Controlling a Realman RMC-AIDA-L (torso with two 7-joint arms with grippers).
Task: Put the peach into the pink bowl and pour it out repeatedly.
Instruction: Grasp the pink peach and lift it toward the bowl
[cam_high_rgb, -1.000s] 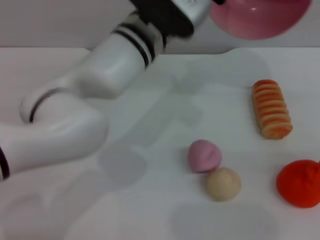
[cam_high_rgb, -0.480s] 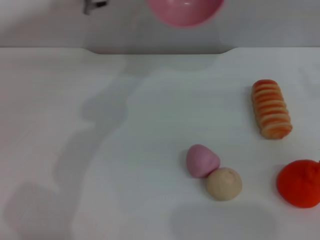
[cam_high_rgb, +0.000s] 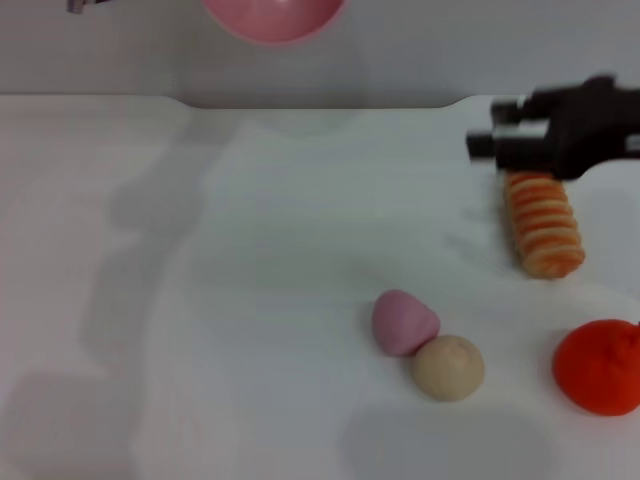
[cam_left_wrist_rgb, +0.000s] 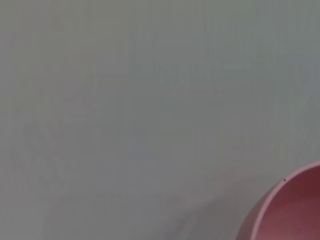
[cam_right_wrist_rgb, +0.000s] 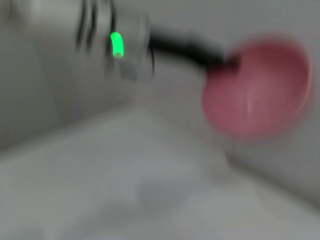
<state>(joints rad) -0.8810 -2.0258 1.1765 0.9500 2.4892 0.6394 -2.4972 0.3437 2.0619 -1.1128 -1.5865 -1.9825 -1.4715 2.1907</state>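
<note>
On the counter, toward the right, the peach (cam_high_rgb: 403, 321) lies on its side, touching a beige ball (cam_high_rgb: 448, 367) just in front of it. An orange-red lumpy fruit (cam_high_rgb: 599, 366) sits at the right edge. Farther back, a striped orange roll (cam_high_rgb: 543, 222) lies lengthwise near the right edge, and the right gripper (cam_high_rgb: 480, 135) hovers over its far end, fingers spread with nothing between them. Beyond the far edge, the pink bowl (cam_high_rgb: 273, 17) hangs high in the air, pinched at its rim by the left gripper (cam_right_wrist_rgb: 225, 62).
</note>
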